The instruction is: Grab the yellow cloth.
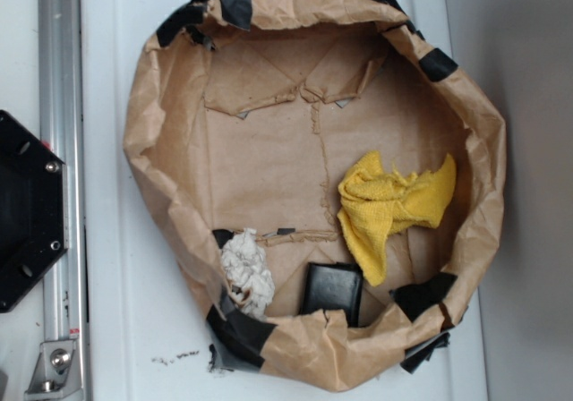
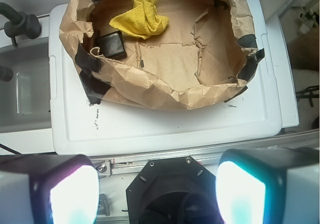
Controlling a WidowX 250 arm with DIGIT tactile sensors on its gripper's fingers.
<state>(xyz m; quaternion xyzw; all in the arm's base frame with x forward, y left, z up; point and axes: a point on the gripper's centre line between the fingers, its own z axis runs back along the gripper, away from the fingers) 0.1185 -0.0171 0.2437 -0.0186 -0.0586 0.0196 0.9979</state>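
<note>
You will find no words, labels, brands, numbers or signs to read in either view. The brown paper bag (image 1: 269,177) carries only creases and strips of black tape, with no print on it. The black box (image 1: 333,290) near the bag's near wall shows a plain dark face. The white lid (image 2: 165,129) under the bag has a few dark specks at its left near corner, but they form no letters. The black base (image 1: 27,209) and the metal rail (image 1: 61,150) at the left show screws only, no markings you can make out.
</note>
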